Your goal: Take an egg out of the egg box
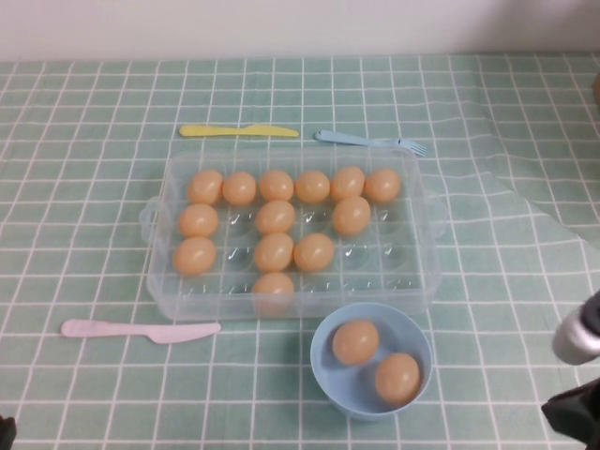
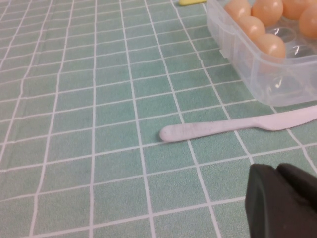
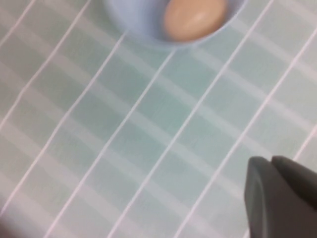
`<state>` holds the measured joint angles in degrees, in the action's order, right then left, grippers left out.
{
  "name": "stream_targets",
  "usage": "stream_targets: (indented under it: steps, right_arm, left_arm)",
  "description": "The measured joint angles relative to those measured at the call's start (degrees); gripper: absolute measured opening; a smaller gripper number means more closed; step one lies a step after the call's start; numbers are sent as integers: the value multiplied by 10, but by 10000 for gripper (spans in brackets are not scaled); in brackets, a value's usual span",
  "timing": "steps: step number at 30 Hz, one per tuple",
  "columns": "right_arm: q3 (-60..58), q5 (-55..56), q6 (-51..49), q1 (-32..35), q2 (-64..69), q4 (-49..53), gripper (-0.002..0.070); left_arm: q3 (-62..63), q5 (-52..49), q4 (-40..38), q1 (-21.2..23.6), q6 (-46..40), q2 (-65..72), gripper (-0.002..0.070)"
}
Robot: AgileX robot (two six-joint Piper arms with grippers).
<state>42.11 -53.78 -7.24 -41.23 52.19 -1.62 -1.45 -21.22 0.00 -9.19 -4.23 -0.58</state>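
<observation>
I am moving my right hand (image 1: 574, 412) at the near right table (image 1: 84, 394) edge; its grip I cannot tell. My left hand (image 2: 282, 201), clenched, is waiting beside the pink knife (image 1: 141, 330). The egg (image 1: 273, 291) I am choosing is sitting nearest in the egg box (image 1: 427, 262), just behind the blue bowl (image 1: 323, 370).

The right arm (image 1: 577, 339) has a rounded silver-grey metal segment; both the left gripper (image 2: 282, 203) and right gripper (image 3: 282, 196) have matte black fingers.
</observation>
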Motion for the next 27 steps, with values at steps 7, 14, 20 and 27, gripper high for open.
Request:
stream_targets:
  steps: [7,14,20,27]
  right_arm:
    - [-211,286,0,157,-129,6,-17]
    - [-377,469,1,303,-326,6,-17]
    - [-434,484,0,357,-448,6,-17]
    - [-436,421,0,362,-526,10,-17]
  left_arm:
    - [0,0,0,0,0,0,-5]
    - [0,0,0,0,0,0,-5]
    - [0,0,0,0,0,0,-4]
    - [0,0,0,0,0,0,-5]
